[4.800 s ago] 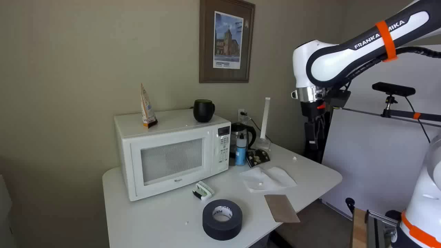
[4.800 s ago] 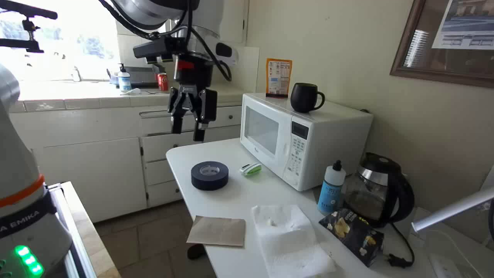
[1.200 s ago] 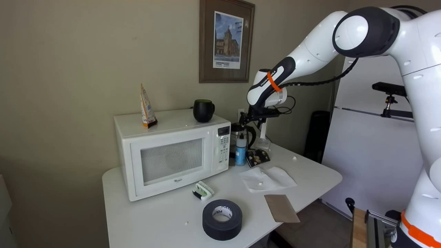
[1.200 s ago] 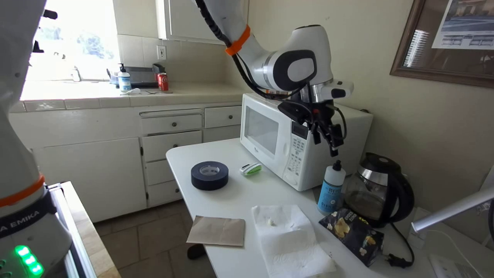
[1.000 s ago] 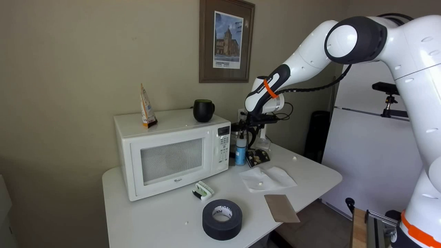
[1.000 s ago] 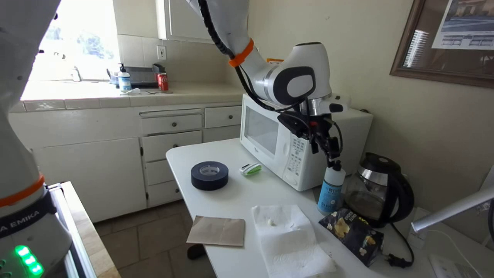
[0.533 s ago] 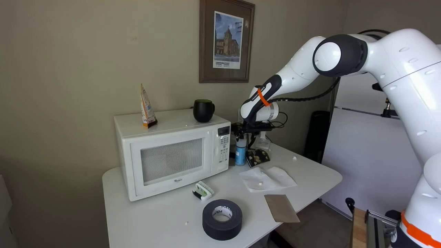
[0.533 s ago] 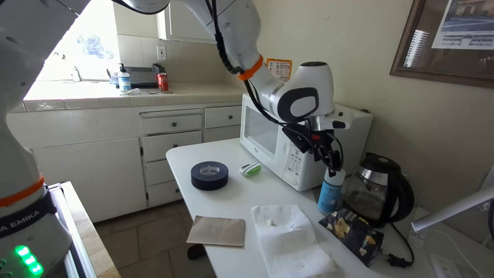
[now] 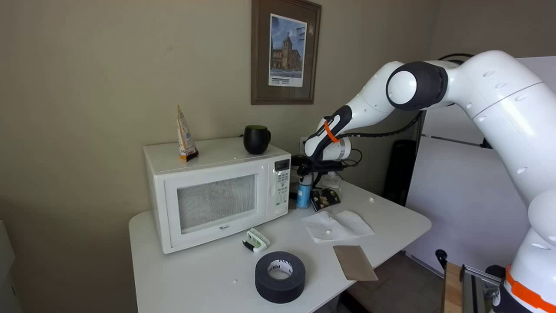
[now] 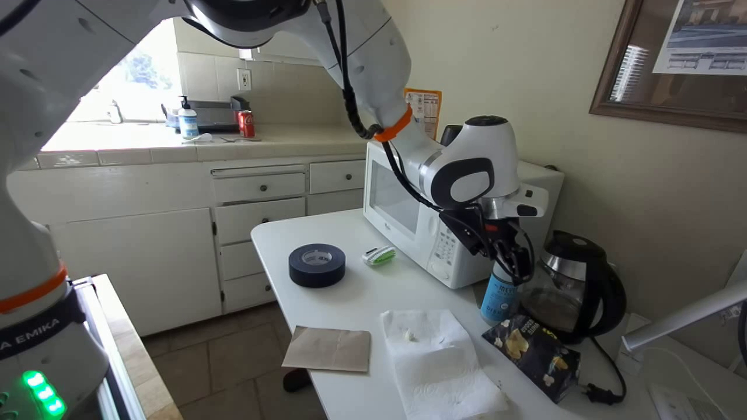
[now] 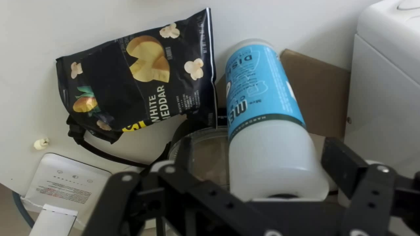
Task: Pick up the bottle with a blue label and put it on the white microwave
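Beside the white microwave (image 9: 213, 204) — gripper (image 11: 257, 152) lower than half a second ago, fingers (image 11: 343, 165) apart, flanking the top of the blue-labelled bottle (image 11: 265, 88); contact unclear.

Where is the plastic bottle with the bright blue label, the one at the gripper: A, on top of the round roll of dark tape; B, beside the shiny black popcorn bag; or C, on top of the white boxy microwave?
B, since the wrist view shows the blue-labelled plastic bottle right beside the shiny black popcorn bag.
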You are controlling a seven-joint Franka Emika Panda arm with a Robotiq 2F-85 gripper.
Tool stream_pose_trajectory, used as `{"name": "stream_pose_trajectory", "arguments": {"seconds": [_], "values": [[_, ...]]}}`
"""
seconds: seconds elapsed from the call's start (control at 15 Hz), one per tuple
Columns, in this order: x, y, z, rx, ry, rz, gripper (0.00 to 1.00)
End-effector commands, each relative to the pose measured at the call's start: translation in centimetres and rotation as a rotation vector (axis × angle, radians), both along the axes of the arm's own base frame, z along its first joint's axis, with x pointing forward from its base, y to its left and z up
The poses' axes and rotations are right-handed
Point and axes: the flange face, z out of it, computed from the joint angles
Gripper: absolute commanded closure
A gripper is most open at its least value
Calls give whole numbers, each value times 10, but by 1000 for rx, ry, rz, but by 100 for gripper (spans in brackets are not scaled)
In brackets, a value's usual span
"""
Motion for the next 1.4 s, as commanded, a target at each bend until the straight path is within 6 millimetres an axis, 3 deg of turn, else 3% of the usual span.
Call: {"name": "stream_pose_trajectory", "arguments": {"seconds": [0.0,0.53,0.6,0.67,0.8,1.0,1.33], "values": [[7,-9,-18,16,-22,16,0],[16,-5,-40,61,-21,77,0],[18,-5,-42,62,-25,87,5],[19,-5,-43,63,-25,92,28],[20,-6,-43,62,-28,105,30],[21,-9,-43,58,-32,113,56],[23,-9,-37,52,-44,125,66]]}}
